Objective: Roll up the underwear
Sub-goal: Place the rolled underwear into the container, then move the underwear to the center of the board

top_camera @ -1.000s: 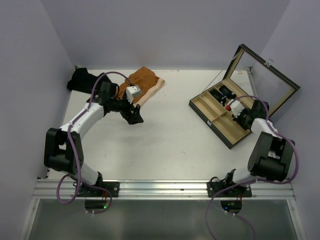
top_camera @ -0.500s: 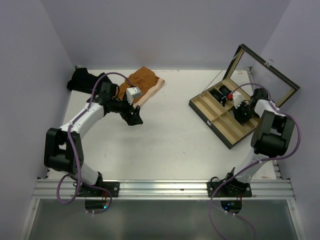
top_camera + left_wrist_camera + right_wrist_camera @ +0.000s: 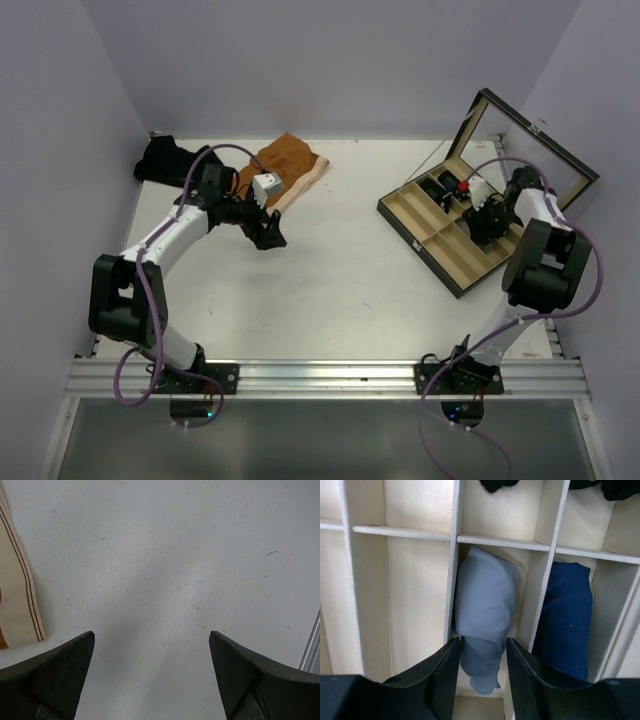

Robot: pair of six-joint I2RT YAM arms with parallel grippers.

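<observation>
A light grey rolled underwear (image 3: 485, 600) lies in a middle compartment of the wooden box (image 3: 453, 555). My right gripper (image 3: 482, 645) stands over it, open, its fingers astride the roll's near end. A dark navy roll (image 3: 567, 615) fills the compartment beside it. In the top view my right gripper (image 3: 487, 222) is over the box (image 3: 425, 240). A rust-orange underwear (image 3: 290, 160) with a cream waistband (image 3: 17, 605) lies flat at the back of the table. My left gripper (image 3: 270, 232) hovers just in front of it, wide open (image 3: 151, 640) and empty over bare table.
A black cloth heap (image 3: 160, 160) sits at the table's far left corner. The box's glass lid (image 3: 530, 150) stands raised behind the box. Black rolls (image 3: 615, 487) show in the far compartments. Several other compartments hold nothing. A metal rail (image 3: 330, 375) runs along the near edge.
My right gripper has shifted slightly towards the back of the box and its jaws have parted around the grey roll. The left arm has not moved.
</observation>
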